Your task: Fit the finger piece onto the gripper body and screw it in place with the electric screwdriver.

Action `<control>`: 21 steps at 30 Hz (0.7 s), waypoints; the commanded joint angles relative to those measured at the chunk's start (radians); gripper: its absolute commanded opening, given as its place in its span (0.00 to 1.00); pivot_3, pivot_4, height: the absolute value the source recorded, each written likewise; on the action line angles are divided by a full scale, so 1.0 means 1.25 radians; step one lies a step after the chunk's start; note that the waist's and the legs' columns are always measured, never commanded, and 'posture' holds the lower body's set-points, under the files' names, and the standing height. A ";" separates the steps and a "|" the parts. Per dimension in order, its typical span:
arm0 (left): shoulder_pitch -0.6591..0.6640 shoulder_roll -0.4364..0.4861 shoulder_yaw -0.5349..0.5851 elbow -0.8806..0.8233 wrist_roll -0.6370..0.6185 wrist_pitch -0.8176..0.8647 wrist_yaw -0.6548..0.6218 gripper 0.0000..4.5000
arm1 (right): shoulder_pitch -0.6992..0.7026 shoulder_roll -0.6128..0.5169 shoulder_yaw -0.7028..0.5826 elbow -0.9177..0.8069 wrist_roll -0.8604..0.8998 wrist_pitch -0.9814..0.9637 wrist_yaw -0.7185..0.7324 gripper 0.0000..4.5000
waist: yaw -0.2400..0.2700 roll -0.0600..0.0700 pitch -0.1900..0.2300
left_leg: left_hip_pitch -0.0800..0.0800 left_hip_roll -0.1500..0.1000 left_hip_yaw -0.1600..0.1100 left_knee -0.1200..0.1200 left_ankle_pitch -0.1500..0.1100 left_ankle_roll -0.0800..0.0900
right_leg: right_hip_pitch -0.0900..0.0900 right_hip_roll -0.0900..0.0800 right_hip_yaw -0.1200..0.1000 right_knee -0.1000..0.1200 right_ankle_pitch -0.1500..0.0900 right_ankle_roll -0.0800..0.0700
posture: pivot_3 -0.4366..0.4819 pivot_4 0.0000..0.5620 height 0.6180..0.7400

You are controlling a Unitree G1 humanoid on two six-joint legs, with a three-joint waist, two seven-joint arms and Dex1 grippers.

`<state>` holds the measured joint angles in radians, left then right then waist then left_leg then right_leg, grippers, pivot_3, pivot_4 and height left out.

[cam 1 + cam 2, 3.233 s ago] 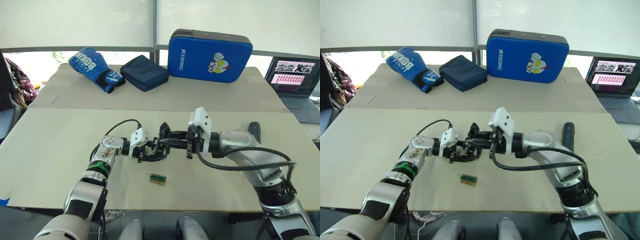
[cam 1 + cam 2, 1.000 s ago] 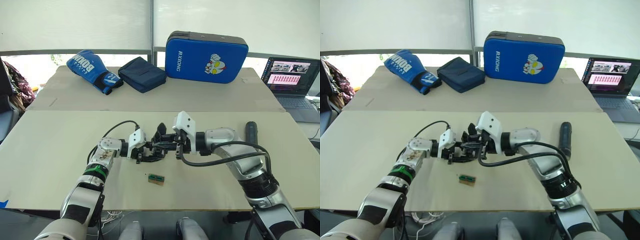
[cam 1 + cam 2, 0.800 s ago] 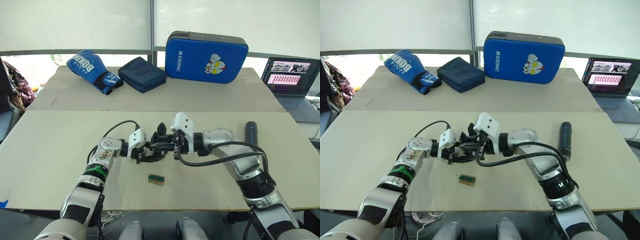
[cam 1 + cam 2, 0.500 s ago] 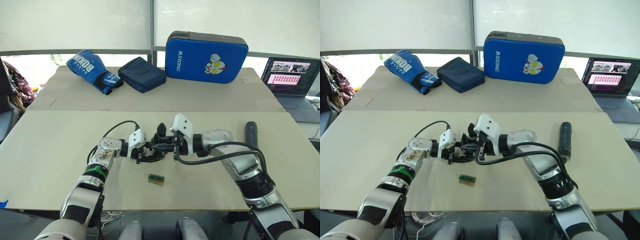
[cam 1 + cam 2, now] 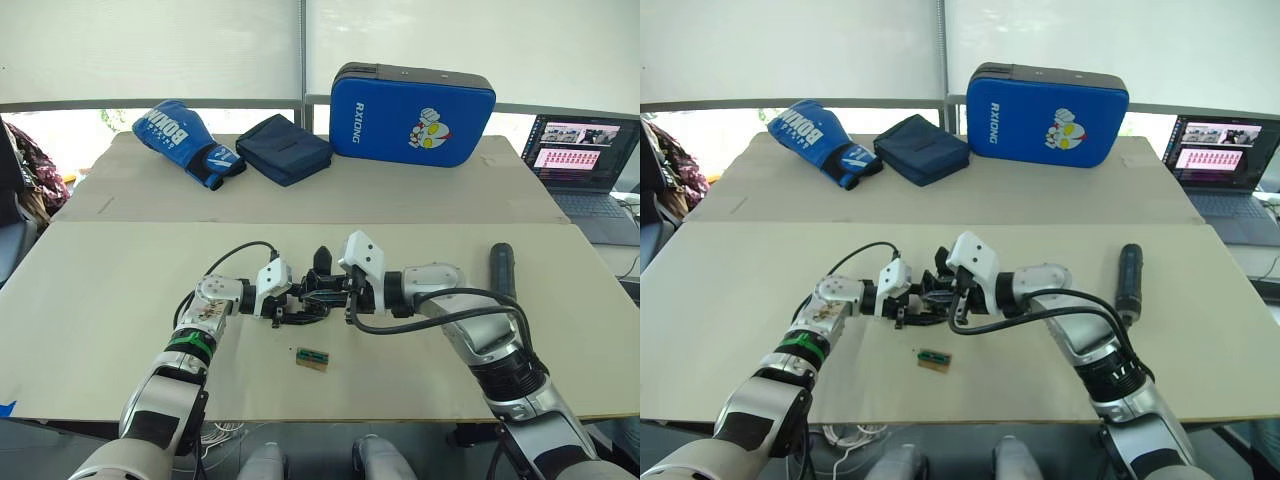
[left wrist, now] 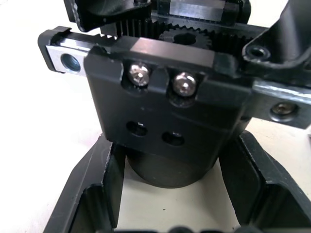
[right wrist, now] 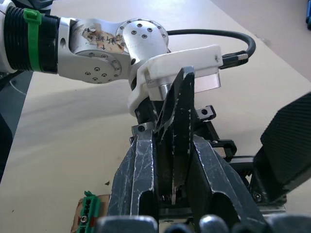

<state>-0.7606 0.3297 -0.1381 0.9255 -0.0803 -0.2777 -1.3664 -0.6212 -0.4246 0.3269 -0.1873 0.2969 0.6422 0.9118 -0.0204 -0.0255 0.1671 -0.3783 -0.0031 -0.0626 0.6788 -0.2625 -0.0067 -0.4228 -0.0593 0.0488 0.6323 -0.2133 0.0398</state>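
Left gripper (image 6: 167, 194): its two fingers stood on either side of the round base of the gripper body (image 6: 165, 121), clamped on it, in the middle of the near table (image 5: 100, 300); no change from the earlier frames
Right gripper (image 7: 172, 160): closed on the finger piece (image 7: 176, 121), a flat black pointed piece pinched upright between its fingers
Change since earlier: the right arm had drawn in toward the left arm, so the finger piece came from just beside the gripper body to right against it (whether it had seated on the rail could not be told)
Gripper body: its toothed rack, central gear and two silver screws faced the left wrist camera
Electric screwdriver (image 5: 502, 268): lay untouched on the table, well apart to the right of both grippers, same place as before
Green-and-tan block (image 5: 314, 357): lay on the table just nearer than the grippers, unmoved
Far table: blue boxing glove (image 5: 185, 138), dark pouch (image 5: 288, 147), blue case (image 5: 412, 100); laptop (image 5: 585, 160) at the right
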 commanded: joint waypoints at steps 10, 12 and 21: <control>0.025 0.010 -0.015 -0.007 0.015 0.024 -0.009 0.51 | 0.018 -0.006 0.018 0.046 -0.030 0.008 -0.016 0.09 | -0.001 0.000 -0.002 | 0.001 0.000 0.000 -0.001 0.000 0.000 | 0.001 0.000 0.000 0.000 0.000 0.000 | 0.48 0.27 1.00; 0.027 0.011 -0.015 -0.009 0.015 0.026 -0.009 0.51 | 0.019 -0.011 0.022 0.052 -0.032 0.004 -0.011 0.09 | -0.002 0.000 -0.002 | 0.002 0.000 0.000 -0.001 0.000 0.000 | 0.001 0.000 0.000 0.000 0.000 0.000 | 0.48 0.27 1.00; 0.031 0.014 -0.014 -0.015 0.013 0.028 -0.008 0.51 | 0.014 0.017 -0.010 0.014 0.009 -0.051 0.011 0.09 | -0.003 0.000 -0.002 | 0.002 0.000 0.000 -0.001 0.000 0.000 | 0.001 0.000 0.000 0.000 0.000 0.000 | 0.48 0.27 1.00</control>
<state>-0.7455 0.3366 -0.1377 0.9025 -0.0813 -0.2588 -1.3606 -0.6106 -0.4123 0.3196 -0.1645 0.2975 0.6034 0.9142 -0.0242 -0.0253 0.1642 -0.3755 -0.0029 -0.0624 0.6774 -0.2627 -0.0064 -0.4213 -0.0592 0.0489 0.6322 -0.2134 0.0397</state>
